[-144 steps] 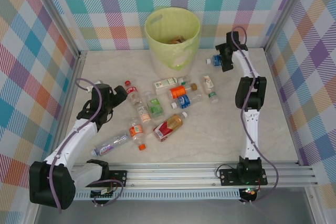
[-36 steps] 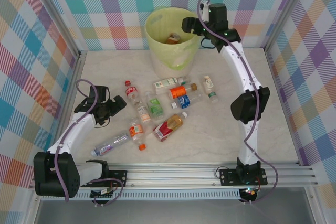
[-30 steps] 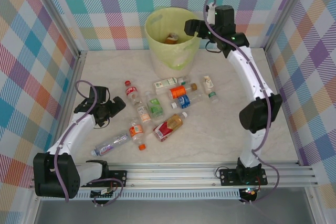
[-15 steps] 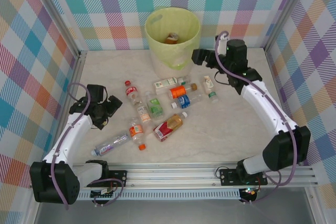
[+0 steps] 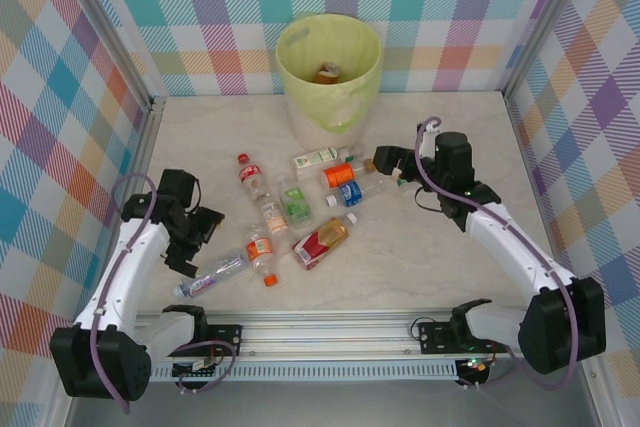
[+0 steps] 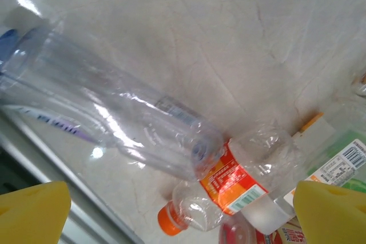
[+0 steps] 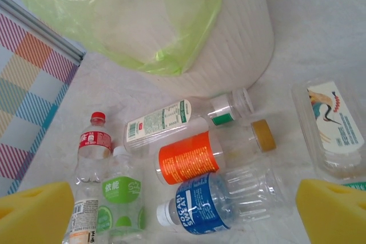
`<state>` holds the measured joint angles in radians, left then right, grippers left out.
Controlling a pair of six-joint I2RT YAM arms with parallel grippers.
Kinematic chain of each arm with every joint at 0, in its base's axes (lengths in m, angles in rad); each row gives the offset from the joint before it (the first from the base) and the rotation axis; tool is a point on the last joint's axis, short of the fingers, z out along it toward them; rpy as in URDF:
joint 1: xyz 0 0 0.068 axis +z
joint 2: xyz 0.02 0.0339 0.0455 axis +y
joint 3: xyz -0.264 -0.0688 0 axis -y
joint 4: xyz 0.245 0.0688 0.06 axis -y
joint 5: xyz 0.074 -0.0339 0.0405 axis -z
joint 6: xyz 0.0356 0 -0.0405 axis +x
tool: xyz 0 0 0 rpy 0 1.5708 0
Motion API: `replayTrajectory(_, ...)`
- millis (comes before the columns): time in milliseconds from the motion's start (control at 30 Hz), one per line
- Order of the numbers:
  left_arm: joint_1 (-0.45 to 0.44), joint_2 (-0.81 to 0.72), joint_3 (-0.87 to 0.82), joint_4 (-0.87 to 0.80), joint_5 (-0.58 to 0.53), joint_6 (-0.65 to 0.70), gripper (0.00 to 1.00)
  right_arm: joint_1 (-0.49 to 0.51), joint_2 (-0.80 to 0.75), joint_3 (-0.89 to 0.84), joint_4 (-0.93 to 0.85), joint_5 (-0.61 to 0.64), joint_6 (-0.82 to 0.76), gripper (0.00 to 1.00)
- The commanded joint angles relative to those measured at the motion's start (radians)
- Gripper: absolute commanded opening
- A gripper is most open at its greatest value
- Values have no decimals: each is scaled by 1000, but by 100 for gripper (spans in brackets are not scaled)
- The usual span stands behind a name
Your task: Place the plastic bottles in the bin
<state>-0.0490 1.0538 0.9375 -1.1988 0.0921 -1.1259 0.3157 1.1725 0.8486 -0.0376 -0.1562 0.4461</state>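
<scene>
The bin, lined with a pale yellow-green bag, stands at the back with a bottle inside. Several plastic bottles lie in front of it. My right gripper hovers open over the right end of the group, above a blue-labelled bottle and an orange-labelled one, with the bin's wall behind. My left gripper hangs open and empty above a long clear bottle and an orange-capped bottle with a red and orange label.
A flat bottle with a crane label lies under the right gripper. A flattened red and gold bottle lies mid-table. An aluminium rail runs along the near edge. Checked walls and frame posts enclose the table.
My right arm has swung from above the bin down to the bottles on the right, its gripper open and empty. My left gripper has moved nearer, over the clear bottle.
</scene>
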Motion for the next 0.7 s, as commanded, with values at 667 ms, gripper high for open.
replayTrajectory(667,6,-66,-383,245,208,-486,100,3,-86,-52,44,64,-10,100)
